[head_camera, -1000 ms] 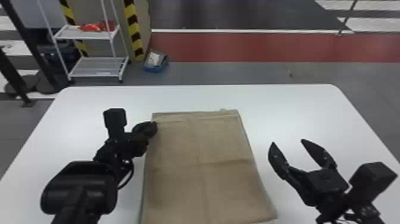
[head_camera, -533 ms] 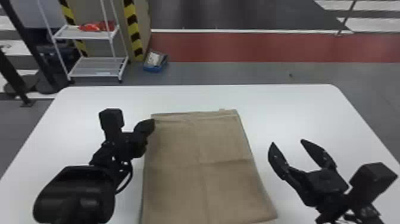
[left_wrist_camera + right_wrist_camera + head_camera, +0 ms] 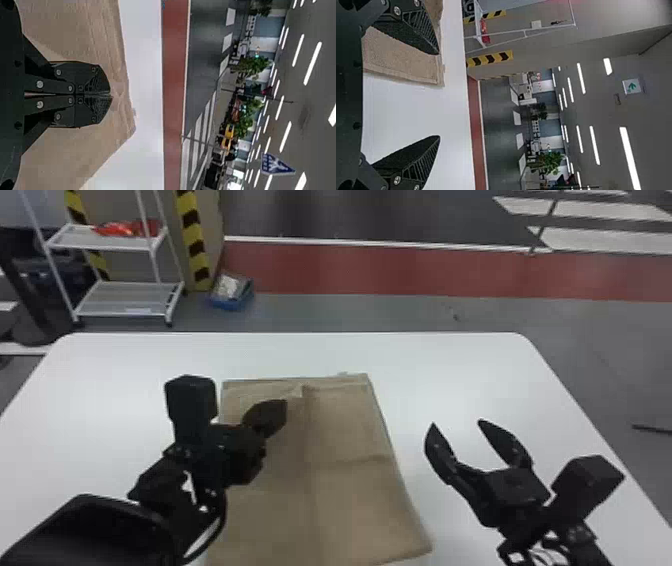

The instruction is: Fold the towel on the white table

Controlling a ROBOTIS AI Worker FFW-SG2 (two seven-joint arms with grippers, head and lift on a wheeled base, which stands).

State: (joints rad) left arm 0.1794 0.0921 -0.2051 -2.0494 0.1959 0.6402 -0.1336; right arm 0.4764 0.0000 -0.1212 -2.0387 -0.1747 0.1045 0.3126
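Across the white table (image 3: 450, 360), the towel (image 3: 345, 500) is spread below the left gripper (image 3: 284, 406), which has been carried inward from its edge, fingertips pressed together; whether cloth is pinched cannot be told. Another fold may be being started. Beside the towel, the right gripper (image 3: 456, 423) is held spread.

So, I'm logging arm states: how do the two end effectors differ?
The left end effector has its fingers together; the right end effector has its spread. The left is over the towel; the right is over the table, to the towel's right. Both are black and two-fingered.
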